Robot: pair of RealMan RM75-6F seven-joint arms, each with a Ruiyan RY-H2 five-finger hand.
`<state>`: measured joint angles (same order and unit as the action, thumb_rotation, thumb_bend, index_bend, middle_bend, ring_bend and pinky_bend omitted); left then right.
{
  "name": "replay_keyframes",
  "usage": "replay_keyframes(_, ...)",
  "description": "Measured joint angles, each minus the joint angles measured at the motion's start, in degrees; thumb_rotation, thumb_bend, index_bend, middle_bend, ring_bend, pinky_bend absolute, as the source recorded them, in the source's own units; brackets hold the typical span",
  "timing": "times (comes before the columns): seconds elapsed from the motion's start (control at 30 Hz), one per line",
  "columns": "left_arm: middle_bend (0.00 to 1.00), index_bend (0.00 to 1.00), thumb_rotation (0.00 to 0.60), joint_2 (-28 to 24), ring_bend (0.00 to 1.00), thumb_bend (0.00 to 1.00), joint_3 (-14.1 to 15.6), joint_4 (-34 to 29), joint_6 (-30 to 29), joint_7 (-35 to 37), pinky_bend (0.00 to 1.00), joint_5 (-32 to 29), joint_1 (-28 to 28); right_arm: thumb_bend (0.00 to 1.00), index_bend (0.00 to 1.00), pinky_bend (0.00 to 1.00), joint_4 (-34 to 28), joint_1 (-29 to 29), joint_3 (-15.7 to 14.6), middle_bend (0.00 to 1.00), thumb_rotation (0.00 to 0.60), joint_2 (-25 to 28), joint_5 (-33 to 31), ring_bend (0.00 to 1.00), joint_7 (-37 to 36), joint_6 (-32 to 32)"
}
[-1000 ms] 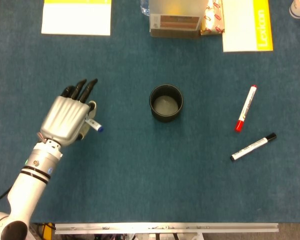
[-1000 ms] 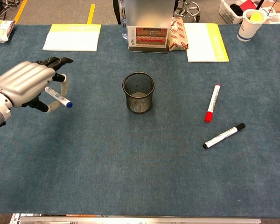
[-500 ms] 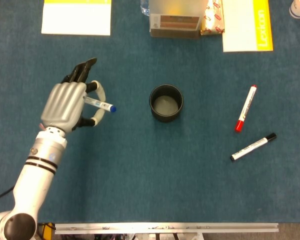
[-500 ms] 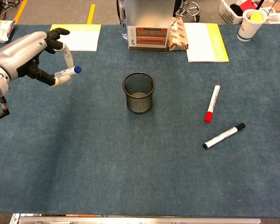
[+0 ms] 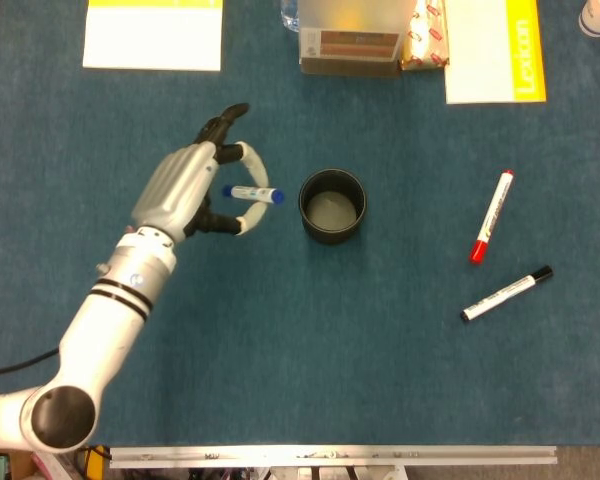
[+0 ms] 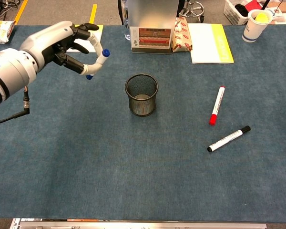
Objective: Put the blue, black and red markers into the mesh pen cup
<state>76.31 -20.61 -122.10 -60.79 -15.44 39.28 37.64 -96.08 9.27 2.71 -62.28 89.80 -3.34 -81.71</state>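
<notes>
My left hand [image 5: 192, 188] [image 6: 62, 44] hangs above the table, left of the black mesh pen cup [image 5: 332, 206] [image 6: 141, 94]. It pinches the blue marker [image 5: 253, 194] [image 6: 97, 62] between thumb and a finger, blue cap toward the cup. The marker's tip is a short way left of the cup's rim. The red marker [image 5: 491, 216] [image 6: 216, 105] lies on the cloth right of the cup. The black marker [image 5: 506, 293] [image 6: 228, 139] lies just below it. My right hand does not show in either view.
Along the far edge lie a yellow-white notepad [image 5: 153, 33] [image 6: 74, 38], a metal-and-cardboard box [image 5: 349, 36] [image 6: 151, 26] and a yellow booklet [image 5: 493, 48] [image 6: 209, 43]. A paper cup [image 6: 255, 24] stands at the far right corner. The blue cloth table [image 5: 300, 360] ends at a metal front rail [image 5: 330, 456].
My left hand has risen higher above the table and swung right toward the cup, carrying the blue marker. The cup and the red and black markers have not moved.
</notes>
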Motion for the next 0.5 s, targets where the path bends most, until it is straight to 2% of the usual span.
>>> replay_keyframes(0.33,0.0,0.64,0.6,3.5,0.0,0.34,-2.7,3.8,2.5,7.2,0.17,-6.5,4.1,0.45,0.51,0.5,-0.1,0.0,0.2,0.34,0.6,0.3,-0.2,0.29,-0.8,0.0)
replay_keyframes(0.5,0.0,0.65,0.6,4.9,0.0,0.34,-3.1,5.2,2.7,8.0,0.17,-8.4,5.8,0.45,0.51,0.5,-0.1,0.1,0.2,0.34,0.6,0.5,-0.5,0.29,-1.4,0.2)
